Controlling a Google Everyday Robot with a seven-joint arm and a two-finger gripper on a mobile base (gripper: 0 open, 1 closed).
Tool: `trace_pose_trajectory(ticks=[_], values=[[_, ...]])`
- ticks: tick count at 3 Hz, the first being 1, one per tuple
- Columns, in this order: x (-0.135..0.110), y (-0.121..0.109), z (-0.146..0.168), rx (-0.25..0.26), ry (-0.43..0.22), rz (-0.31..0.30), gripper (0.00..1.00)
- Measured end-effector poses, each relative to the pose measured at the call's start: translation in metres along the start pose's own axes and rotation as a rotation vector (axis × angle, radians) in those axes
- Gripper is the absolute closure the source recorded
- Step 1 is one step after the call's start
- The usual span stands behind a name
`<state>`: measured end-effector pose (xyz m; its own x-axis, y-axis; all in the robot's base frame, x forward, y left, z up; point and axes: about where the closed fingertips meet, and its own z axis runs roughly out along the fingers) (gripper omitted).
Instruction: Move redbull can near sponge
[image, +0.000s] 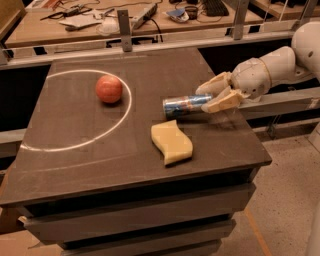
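The claw (206, 99) reaches in from the right and clamps one end of the can (184, 105), which lies sideways low over the bench (75, 165), just behind the sponge (171, 143). A ball (109, 88) sits well left.

The redbull can (186, 105) just behind the sponge (172, 142), hand (204, 100) around its right end, ball (109, 89) well left.
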<state>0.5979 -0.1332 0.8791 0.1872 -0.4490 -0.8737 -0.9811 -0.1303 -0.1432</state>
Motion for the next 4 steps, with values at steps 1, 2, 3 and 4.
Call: trace_pose_trajectory(ticks=[1, 2, 3, 4], values=[[0.002, 0.002, 0.006, -0.009, 0.018, -0.010, 0.98], [0.006, 0.001, 0.013, 0.029, 0.041, 0.011, 0.67], [0.007, 0.003, 0.018, 0.057, 0.050, 0.026, 0.38], [0.007, 0.006, 0.021, 0.079, 0.052, 0.038, 0.05]])
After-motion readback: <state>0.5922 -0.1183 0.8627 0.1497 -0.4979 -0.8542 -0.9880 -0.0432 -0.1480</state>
